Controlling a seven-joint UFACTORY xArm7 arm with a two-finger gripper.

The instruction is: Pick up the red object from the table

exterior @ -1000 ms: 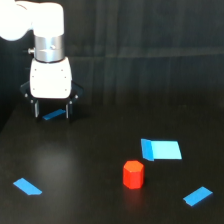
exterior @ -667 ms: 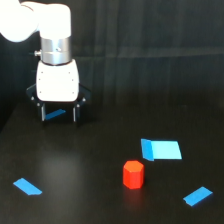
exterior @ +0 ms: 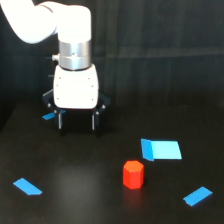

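The red object point(exterior: 133, 174) is a short red-orange hexagonal block standing upright on the black table point(exterior: 90, 200), toward the exterior view's lower right. My gripper point(exterior: 76, 121) hangs from the white arm above the table, up and to the left of the block and well apart from it. Its two dark fingers point down with a gap between them and nothing held.
A large flat blue piece point(exterior: 161, 149) lies just up and right of the red block. Smaller blue pieces lie at the lower left point(exterior: 27, 186), the lower right point(exterior: 197, 196), and behind the gripper's left side point(exterior: 49, 116).
The arm has moved toward the exterior view's right and nearer the camera, closing in on the red block. The block and blue pieces have not moved.
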